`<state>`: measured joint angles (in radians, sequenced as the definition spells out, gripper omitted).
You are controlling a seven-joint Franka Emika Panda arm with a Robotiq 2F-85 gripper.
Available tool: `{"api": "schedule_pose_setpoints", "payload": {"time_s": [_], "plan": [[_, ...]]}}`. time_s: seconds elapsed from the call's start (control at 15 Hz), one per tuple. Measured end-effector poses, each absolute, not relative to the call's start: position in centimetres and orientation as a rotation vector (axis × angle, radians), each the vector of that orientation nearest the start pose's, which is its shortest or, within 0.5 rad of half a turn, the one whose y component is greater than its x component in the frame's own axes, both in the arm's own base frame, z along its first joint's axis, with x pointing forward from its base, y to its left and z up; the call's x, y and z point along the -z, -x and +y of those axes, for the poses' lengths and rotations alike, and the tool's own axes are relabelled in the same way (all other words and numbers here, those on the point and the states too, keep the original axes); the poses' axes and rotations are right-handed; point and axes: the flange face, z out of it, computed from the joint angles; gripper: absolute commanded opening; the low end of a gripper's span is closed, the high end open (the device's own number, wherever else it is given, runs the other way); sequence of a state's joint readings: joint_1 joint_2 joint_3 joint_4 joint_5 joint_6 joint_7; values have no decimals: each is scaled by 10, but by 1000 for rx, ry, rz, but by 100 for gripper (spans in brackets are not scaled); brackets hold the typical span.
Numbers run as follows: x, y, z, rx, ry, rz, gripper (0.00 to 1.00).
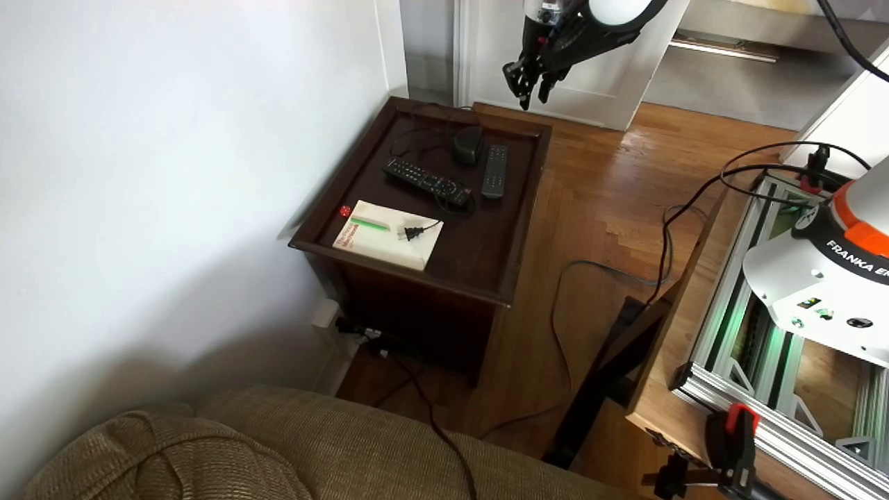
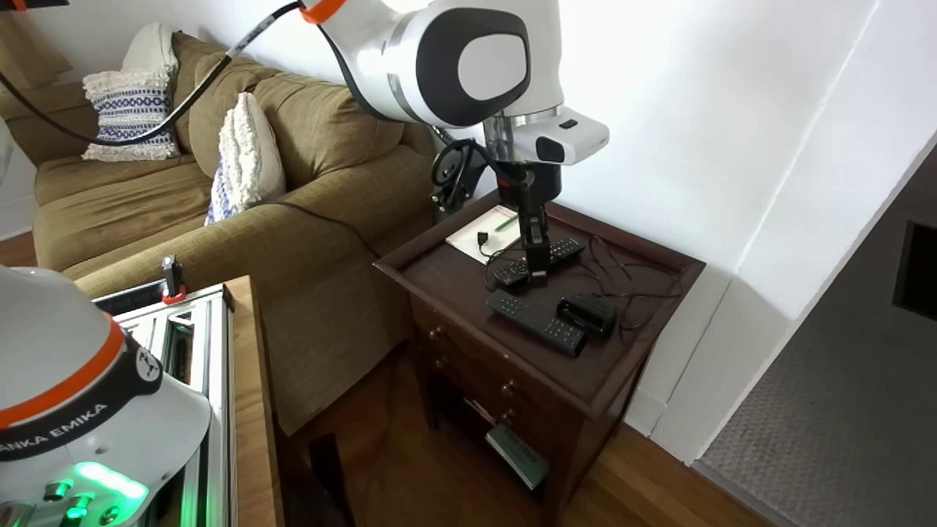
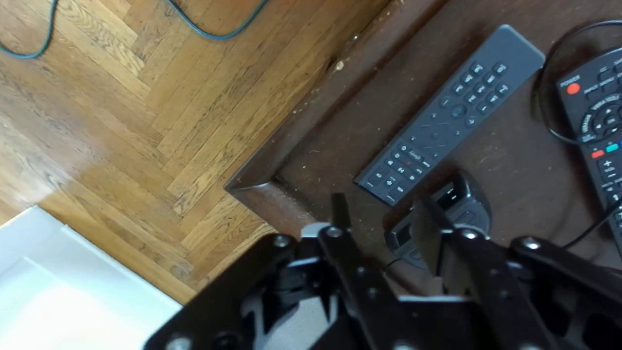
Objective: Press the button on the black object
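A small black device [image 1: 467,145] with a dark display sits on a dark wooden side table [image 1: 479,260]. It also shows in an exterior view [image 2: 588,313] and in the wrist view [image 3: 469,206], where a finger hides part of it. Which of its buttons is meant I cannot tell. Two black remotes lie beside it, a slim one [image 3: 452,114] and a larger one [image 3: 602,121]. My gripper [image 3: 384,209] is open and empty, with a gap between its fingers. It hangs above the table and apart from it, pointing down, as both exterior views show [image 1: 534,101] [image 2: 538,278].
A white book [image 1: 389,253] with a green pen [image 1: 370,223] and a plug [image 1: 414,232] lies on the table. A red die [image 1: 345,210] is beside it. Thin cables [image 2: 637,295] run over the table. A raised rim edges the table. A wall and a couch [image 2: 322,219] stand close by.
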<state>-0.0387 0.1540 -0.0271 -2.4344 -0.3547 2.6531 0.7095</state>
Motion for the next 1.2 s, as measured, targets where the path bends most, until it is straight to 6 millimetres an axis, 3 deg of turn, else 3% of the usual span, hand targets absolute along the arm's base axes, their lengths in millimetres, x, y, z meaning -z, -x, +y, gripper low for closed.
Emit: {"api": "schedule_pose_setpoints", "payload": {"time_s": [0.13, 0.73, 1.2], "plan": [[-236, -502, -19, 217, 3183, 759, 0], [-194, -558, 3, 319, 3196, 719, 1], [-187, -565, 4, 321, 3204, 714, 1]]}}
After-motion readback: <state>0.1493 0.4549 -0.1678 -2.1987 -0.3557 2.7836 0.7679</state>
